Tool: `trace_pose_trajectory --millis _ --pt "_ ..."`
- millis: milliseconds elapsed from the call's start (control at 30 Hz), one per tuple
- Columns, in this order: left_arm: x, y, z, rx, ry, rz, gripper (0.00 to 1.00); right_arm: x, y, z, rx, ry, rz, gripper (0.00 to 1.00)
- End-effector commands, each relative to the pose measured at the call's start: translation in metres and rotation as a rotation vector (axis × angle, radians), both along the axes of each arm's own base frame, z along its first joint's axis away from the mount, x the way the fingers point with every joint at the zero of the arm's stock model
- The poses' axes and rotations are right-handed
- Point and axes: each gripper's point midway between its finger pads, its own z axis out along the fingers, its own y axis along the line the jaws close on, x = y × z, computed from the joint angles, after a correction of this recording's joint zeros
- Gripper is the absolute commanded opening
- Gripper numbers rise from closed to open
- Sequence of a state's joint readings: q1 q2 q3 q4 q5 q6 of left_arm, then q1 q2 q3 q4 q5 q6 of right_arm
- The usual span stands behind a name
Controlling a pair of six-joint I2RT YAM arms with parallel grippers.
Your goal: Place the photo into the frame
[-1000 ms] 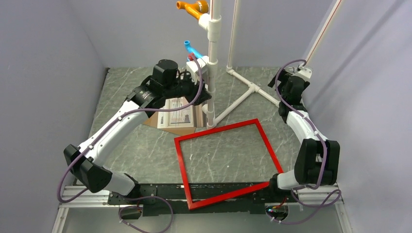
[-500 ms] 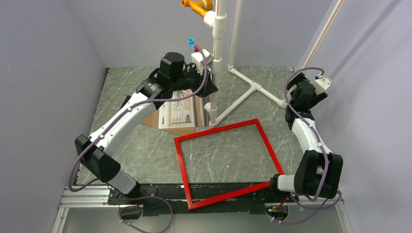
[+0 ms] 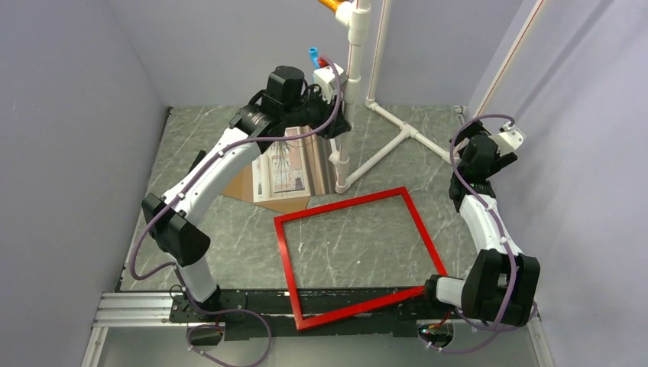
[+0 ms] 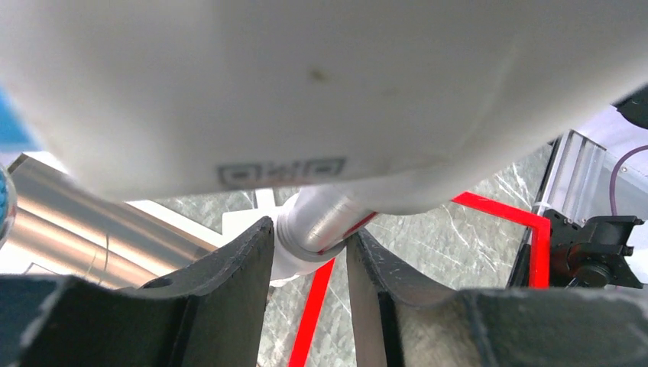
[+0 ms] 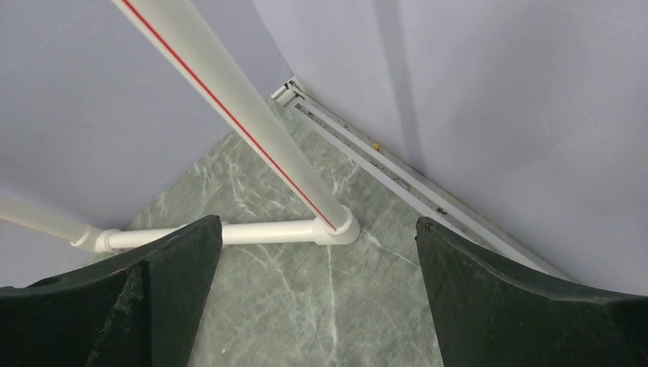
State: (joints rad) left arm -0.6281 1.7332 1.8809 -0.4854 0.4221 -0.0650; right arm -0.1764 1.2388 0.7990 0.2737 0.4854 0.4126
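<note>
The red frame [image 3: 355, 256] lies flat on the marble table, its near corner over the front rail; a strip of it [image 4: 313, 313] shows below the left jaws. The photo [image 3: 289, 170] rests face up on a brown backing board [image 3: 243, 187] behind the frame, partly under my left arm. My left gripper [image 3: 341, 126] [image 4: 309, 237] is shut on the upright white pipe [image 4: 321, 222] of a pipe stand, both fingers against it. My right gripper [image 3: 508, 141] [image 5: 317, 245] hangs open over the back right corner, nothing between its fingers.
The white pipe stand [image 3: 397, 130] spreads its legs over the back of the table, with an orange tap [image 3: 330, 4] and a blue tap [image 3: 314, 55] on its upright. A second, red-striped pipe [image 5: 229, 115] rises at the right wall. Grey walls close three sides.
My left arm has swung right and back, taking the pipe upright along with it. My right gripper has lifted and turned toward the right wall. Frame and photo lie as before.
</note>
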Motion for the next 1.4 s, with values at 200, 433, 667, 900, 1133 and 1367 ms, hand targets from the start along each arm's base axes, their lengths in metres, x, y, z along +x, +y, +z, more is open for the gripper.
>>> trace_pose_trajectory --millis 200,433,667,900,1133,1367 --pt "0.055 0.012 -0.042 0.148 -0.03 0.135 0.43 -0.008 0.016 0.014 0.038 -0.061 0.08 1.0" --pt "0.041 0.018 -0.045 0.136 -0.043 0.115 0.5 -0.008 0.03 0.012 0.049 -0.04 0.162 1.0" --pt "0.014 0.035 -0.049 0.137 -0.028 0.112 0.79 -0.011 0.063 0.008 0.082 -0.029 0.337 1.0" --pt "-0.022 0.063 -0.054 0.118 0.006 0.157 0.94 -0.017 0.093 0.007 0.082 0.019 0.488 1.0" --pt "-0.063 0.063 -0.045 0.086 -0.006 0.083 0.87 -0.012 0.105 0.012 0.068 0.004 0.56 1.0" --pt "-0.106 0.024 -0.01 0.075 -0.176 -0.086 0.83 0.026 0.104 0.046 0.004 -0.044 0.564 1.0"
